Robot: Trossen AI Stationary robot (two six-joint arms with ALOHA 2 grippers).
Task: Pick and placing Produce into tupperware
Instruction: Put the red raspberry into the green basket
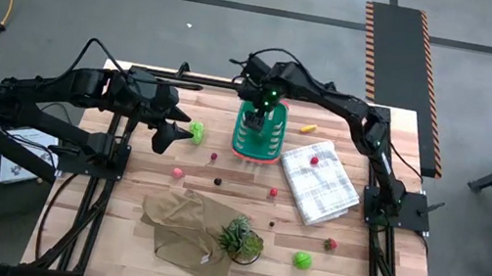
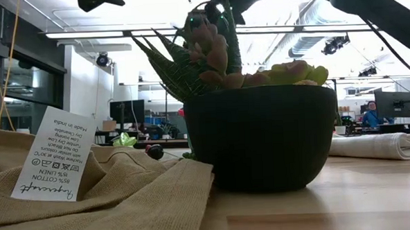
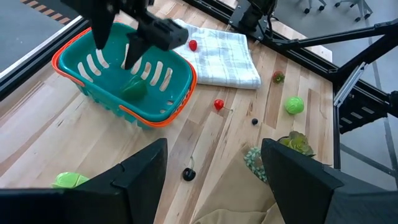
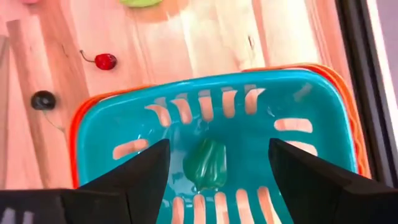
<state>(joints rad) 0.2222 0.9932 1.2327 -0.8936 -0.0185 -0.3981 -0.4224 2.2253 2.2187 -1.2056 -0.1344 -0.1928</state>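
Low view: potted plant (image 2: 261,137) fills the middle, hiding most of the table behind it — basket not visible. Beige cloth (image 2: 111,195) cut off at the left and bottom edges. High view: small red and dark balls too small to identify.

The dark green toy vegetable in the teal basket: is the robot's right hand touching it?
Apart. The right wrist view shows the right hand open, the dark green toy vegetable lying free on the teal slotted plastic basket floor between the fingers.

A wooden table (image 1: 109,255) is carrying a teal basket (image 1: 260,132) at twelve o'clock, scattered produce (image 1: 303,259), a checked cloth (image 1: 319,181) at two o'clock, a tan cloth (image 1: 180,229) and a potted plant (image 1: 240,239) at six o'clock.
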